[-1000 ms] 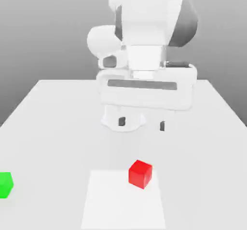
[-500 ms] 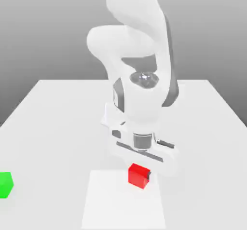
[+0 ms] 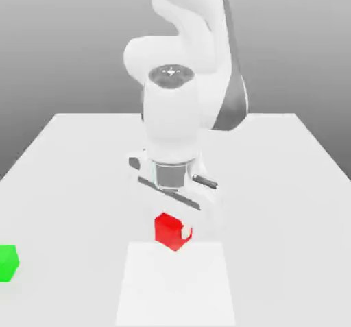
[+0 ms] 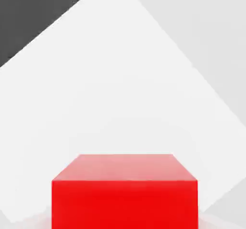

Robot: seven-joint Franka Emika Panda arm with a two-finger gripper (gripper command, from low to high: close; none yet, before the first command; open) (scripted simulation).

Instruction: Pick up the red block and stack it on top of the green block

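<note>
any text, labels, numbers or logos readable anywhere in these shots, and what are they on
None: no word, number, label or logo can be read in either view.
The small bright red cube has plain faces.
The small bright green cube at the exterior view's left edge is plain too.
The white robot arm, its gripper and the white table carry no marking.

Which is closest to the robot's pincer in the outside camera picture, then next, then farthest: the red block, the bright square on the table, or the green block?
1. Red block: gripped in the pincer.
2. Bright square: on the table just below the block.
3. Green block: far off at the exterior view's left edge.
</note>
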